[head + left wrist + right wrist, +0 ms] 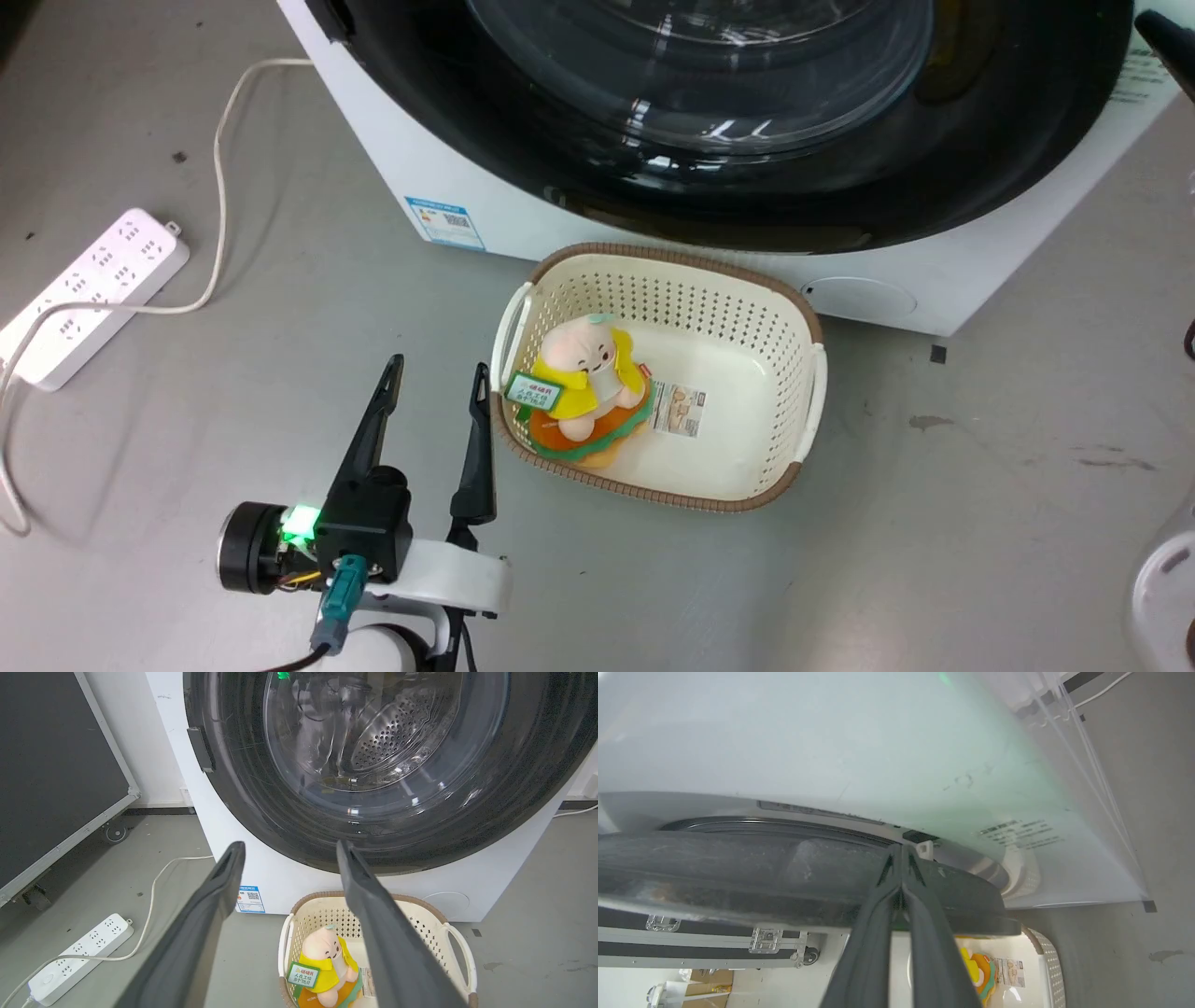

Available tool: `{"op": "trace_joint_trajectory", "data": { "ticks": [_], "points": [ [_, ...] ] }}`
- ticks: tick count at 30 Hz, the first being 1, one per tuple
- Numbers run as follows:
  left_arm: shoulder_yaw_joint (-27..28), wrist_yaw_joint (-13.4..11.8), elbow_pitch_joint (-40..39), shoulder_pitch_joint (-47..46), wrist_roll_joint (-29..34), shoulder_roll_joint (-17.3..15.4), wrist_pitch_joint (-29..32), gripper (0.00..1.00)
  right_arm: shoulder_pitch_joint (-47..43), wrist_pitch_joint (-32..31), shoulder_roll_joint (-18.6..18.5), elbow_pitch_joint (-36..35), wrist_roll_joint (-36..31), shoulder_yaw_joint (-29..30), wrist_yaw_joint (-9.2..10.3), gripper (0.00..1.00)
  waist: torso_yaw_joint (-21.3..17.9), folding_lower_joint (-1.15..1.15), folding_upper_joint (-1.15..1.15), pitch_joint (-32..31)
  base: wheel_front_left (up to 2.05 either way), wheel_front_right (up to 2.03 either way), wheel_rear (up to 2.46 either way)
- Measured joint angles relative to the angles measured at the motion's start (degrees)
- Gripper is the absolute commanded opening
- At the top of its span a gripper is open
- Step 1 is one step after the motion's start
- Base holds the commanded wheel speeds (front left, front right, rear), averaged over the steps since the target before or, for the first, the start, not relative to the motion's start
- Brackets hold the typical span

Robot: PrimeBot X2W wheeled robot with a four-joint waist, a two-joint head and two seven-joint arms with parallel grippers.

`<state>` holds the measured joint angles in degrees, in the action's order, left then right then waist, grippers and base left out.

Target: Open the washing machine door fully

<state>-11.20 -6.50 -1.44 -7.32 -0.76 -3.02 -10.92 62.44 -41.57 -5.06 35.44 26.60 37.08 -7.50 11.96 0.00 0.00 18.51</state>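
The washing machine door point(840, 187), glossy black with a bulging glass bowl, spans the top of the head view on the white machine point(523, 205). In the left wrist view the door point(243, 788) faces me, with the steel drum visible through the glass. My left gripper point(439, 366) hovers open over the floor, left of the basket and well short of the door; its fingers point(289, 844) hold nothing. In the right wrist view the door point(738, 872) appears edge-on, slightly off the machine front. My right gripper point(901, 848) is shut, tips at the rim's edge by a white latch hook point(925, 849); its dark tip point(1167, 37) shows at the door's right side.
A cream basket point(803, 308) holding a plush toy point(583, 383) stands on the grey floor just before the machine. A white power strip point(93, 289) and its cable point(221, 159) lie at the left. A black wheeled case with metal trim point(56, 765) stands left of the machine.
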Motion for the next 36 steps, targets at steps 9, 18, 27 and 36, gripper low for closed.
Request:
{"op": "trace_joint_trajectory", "data": {
  "ticks": [9,18,27,36],
  "points": [
    [-1.15,-0.96,-0.21,-1.06,-0.01,0.02,-1.27,1.0,6.53,-8.76,0.44,1.8,-0.4,6.14,0.08,0.0,1.33,0.0,0.0,2.02,0.0,0.0,0.0],
    [-2.31,-1.59,-0.29,-2.07,-0.43,0.05,-2.33,1.0,9.45,-16.75,0.56,1.32,-1.03,10.93,0.08,0.0,2.5,0.0,0.0,3.41,0.0,0.0,0.0],
    [-2.86,-1.98,-0.07,-2.05,-1.42,0.05,-3.32,1.0,6.77,-25.52,1.29,-0.62,-0.2,13.3,0.08,0.0,3.1,0.0,0.0,0.9,0.0,0.0,0.0],
    [-2.63,-1.9,0.02,-0.33,-1.33,-0.26,-3.77,1.0,-1.52,-29.91,1.75,-0.7,5.02,12.55,0.07,0.0,2.25,-0.01,0.0,-3.6,0.0,0.0,0.0]
  ]
}}
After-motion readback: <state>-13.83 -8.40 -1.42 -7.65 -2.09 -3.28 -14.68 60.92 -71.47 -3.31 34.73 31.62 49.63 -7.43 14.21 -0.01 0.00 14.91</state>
